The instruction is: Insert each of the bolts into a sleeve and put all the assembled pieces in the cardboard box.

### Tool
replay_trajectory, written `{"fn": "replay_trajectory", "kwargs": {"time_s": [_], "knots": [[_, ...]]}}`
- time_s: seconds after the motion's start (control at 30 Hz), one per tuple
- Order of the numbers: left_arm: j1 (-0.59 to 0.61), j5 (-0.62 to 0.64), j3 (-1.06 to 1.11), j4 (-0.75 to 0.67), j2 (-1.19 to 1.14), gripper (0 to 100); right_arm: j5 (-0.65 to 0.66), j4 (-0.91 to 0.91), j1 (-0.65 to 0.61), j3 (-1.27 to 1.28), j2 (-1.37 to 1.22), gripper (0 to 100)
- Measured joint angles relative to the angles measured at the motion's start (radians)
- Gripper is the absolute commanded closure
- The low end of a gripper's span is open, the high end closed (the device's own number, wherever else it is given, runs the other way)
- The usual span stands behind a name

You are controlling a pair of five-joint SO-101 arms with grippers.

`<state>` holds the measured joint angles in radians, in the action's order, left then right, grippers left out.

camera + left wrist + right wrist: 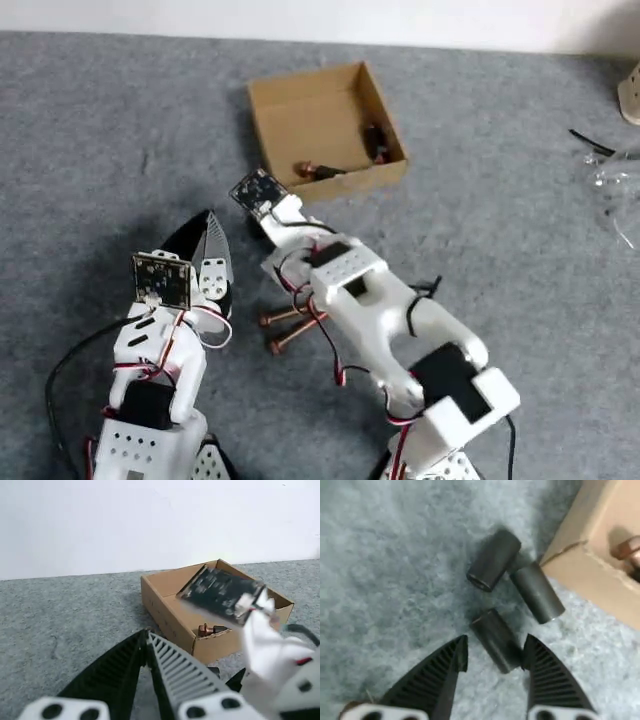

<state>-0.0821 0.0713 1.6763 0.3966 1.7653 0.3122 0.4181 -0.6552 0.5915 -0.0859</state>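
Right wrist view is showing the right gripper (495, 649) hanging spread, the nearest sleeve (494, 636) lying between its tips, long axis slanting across the gap.

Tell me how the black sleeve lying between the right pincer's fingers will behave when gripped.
The sleeve looks like a rigid, smooth cylinder lying on its side, so it may roll or skid if one finger of the right pincer touches first. The fuzzy grey mat probably damps rolling.
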Motion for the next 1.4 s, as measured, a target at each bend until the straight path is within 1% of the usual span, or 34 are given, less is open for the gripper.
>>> {"fn": "replay_trajectory", "kwargs": {"time_s": [0.97, 1.27, 1.4], "knots": [[-0.002, 0.0, 0.0, 0.0, 0.0, 99, 0.008, 0.012, 0.0, -0.009, -0.012, 83.6], [-0.002, 0.0, 0.0, 0.0, 0.0, 99, 0.008, 0.009, 0.0, -0.014, -0.097, 83.6], [-0.002, 0.0, 0.0, 0.0, 0.0, 99, 0.008, 0.037, 0.0, -0.028, -0.104, 83.7]]}}
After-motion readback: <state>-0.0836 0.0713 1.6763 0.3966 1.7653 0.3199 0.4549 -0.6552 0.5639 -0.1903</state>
